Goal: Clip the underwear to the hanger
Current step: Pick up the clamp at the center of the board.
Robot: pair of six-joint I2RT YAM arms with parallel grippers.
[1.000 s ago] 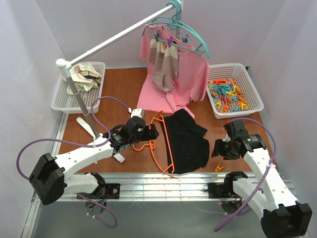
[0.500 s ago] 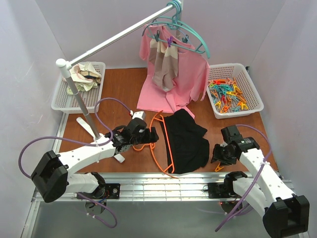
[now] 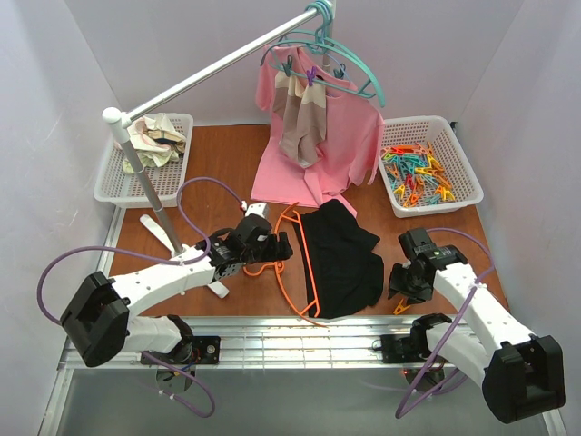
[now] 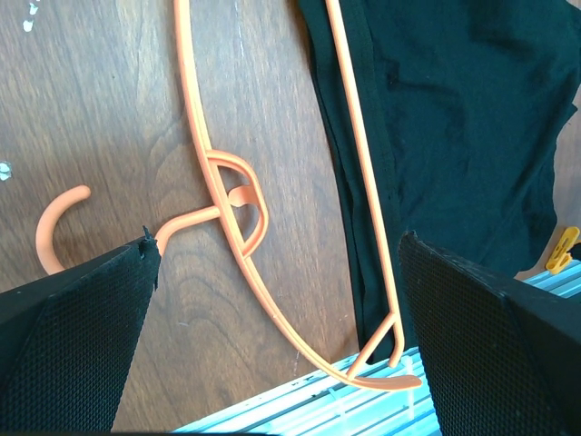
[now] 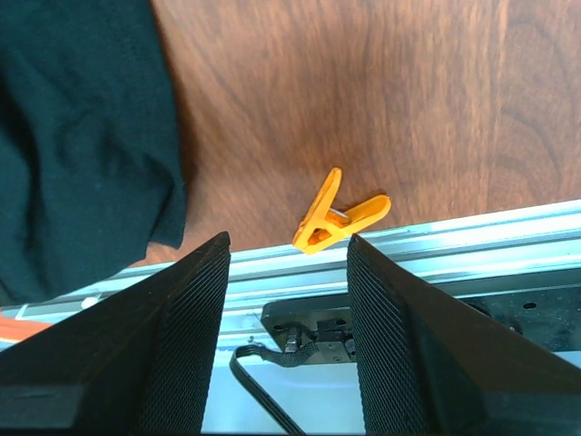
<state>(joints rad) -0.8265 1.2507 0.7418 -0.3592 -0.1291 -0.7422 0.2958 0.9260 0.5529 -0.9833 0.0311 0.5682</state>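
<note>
The black underwear [image 3: 343, 259] lies flat on the brown table, near the front edge. The orange hanger [image 3: 304, 263] lies beside it, one arm over the cloth's left edge and the hook [image 3: 259, 269] pointing left. My left gripper [image 3: 277, 245] is open and empty, above the hanger's neck [image 4: 227, 186]; the underwear [image 4: 454, 118] is to its right. My right gripper [image 3: 399, 283] is open and empty, right of the underwear [image 5: 82, 127], above a yellow clothespin [image 5: 340, 218] that lies at the table's front edge [image 3: 400, 308].
A white basket [image 3: 458, 195] of coloured clothespins stands back right. A white basket [image 3: 113, 186] with cloth stands back left. A rail [image 3: 218, 68] on a post [image 3: 136, 163] carries teal hangers [image 3: 349, 59], a pink shirt [image 3: 349, 136] and a beige-striped cloth [image 3: 300, 113]. A metal rail [image 5: 472, 236] borders the front edge.
My right gripper has tilted down and drawn in a little toward the clothespin at the front edge. My left gripper has edged slightly right over the hanger. Both stay open.
</note>
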